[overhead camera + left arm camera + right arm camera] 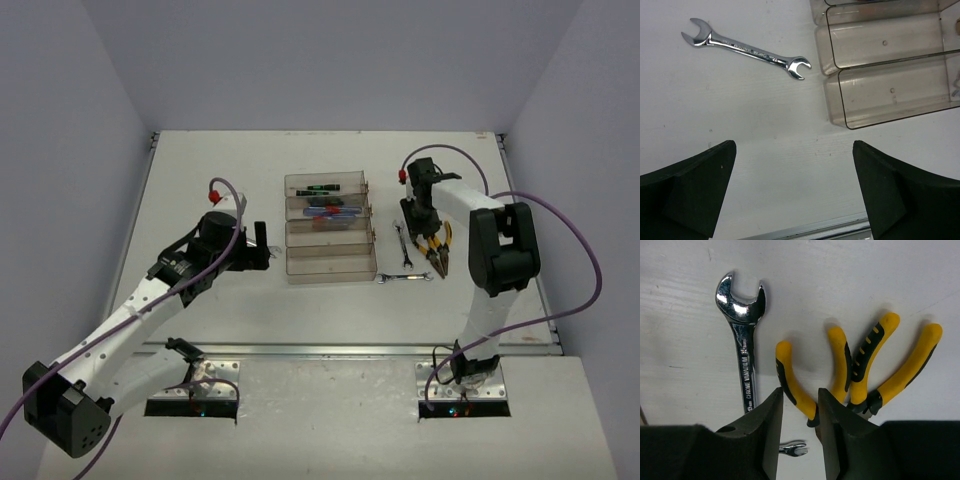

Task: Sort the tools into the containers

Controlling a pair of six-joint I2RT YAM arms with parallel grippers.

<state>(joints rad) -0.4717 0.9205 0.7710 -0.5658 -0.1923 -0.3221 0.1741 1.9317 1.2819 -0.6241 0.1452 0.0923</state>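
Observation:
The containers (330, 228) are four clear trays joined in a row at mid-table. The far one holds two black-and-green screwdrivers (320, 188), the second one blue-and-red screwdrivers (325, 209). Two yellow-and-black pliers (437, 247) lie crossed to their right. My right gripper (799, 395) is low over them, its jaws narrowed onto one handle of the left pliers (799, 390). The second pair (890, 365) overlaps alongside. A silver wrench (745, 350) lies just left of the fingers. My left gripper (794, 195) hangs wide open above bare table left of the trays (890, 75). Another wrench (747, 47) lies beyond it.
A third wrench (405, 277) lies crosswise near the trays' near right corner. The metal strip along the table's near edge (830, 227) shows under my left gripper. White walls close in the table's left, far and right sides.

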